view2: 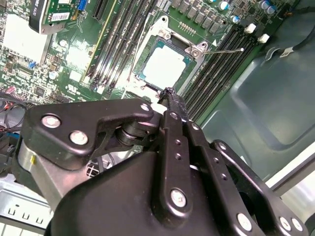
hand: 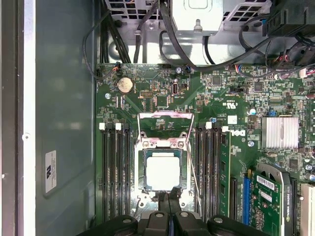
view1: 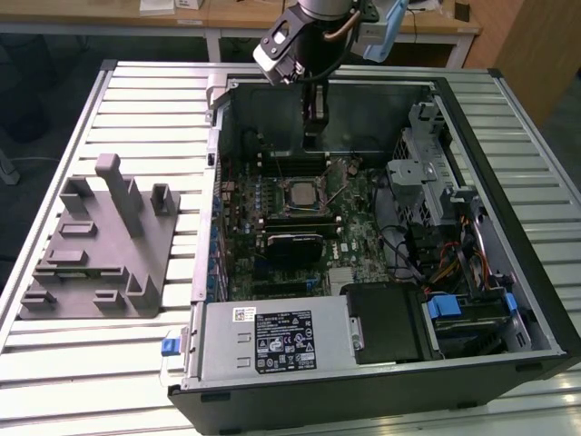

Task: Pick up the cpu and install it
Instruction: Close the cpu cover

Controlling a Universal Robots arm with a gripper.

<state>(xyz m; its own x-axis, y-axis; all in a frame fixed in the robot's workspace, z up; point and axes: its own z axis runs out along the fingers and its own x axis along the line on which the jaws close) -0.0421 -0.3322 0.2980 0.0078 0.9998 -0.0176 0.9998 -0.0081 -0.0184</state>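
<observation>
The cpu point(hand: 163, 170) is a pale silvery square lying flat in the black-framed socket on the green motherboard point(hand: 211, 98); it also shows in the second wrist view as the cpu point(view2: 164, 66) and in the exterior view as the cpu point(view1: 298, 195). The socket's metal load plate point(hand: 165, 129) stands swung open beside it. My gripper point(hand: 170, 200) hangs well above the socket's edge, its black fingers pressed together with nothing between them. In the second wrist view the gripper point(view2: 170, 94) tip appears close beside the chip. In the exterior view the gripper point(view1: 314, 116) hangs inside the case.
The open computer case point(view1: 508, 118) lies on a slatted metal table point(view1: 136, 100). A grey fixture point(view1: 100, 245) stands at the exterior view's left. Memory slots point(hand: 115, 172) flank the socket. A graphics card point(hand: 268, 196), heatsink point(hand: 280, 132) and cables point(hand: 147, 29) crowd the board's edges.
</observation>
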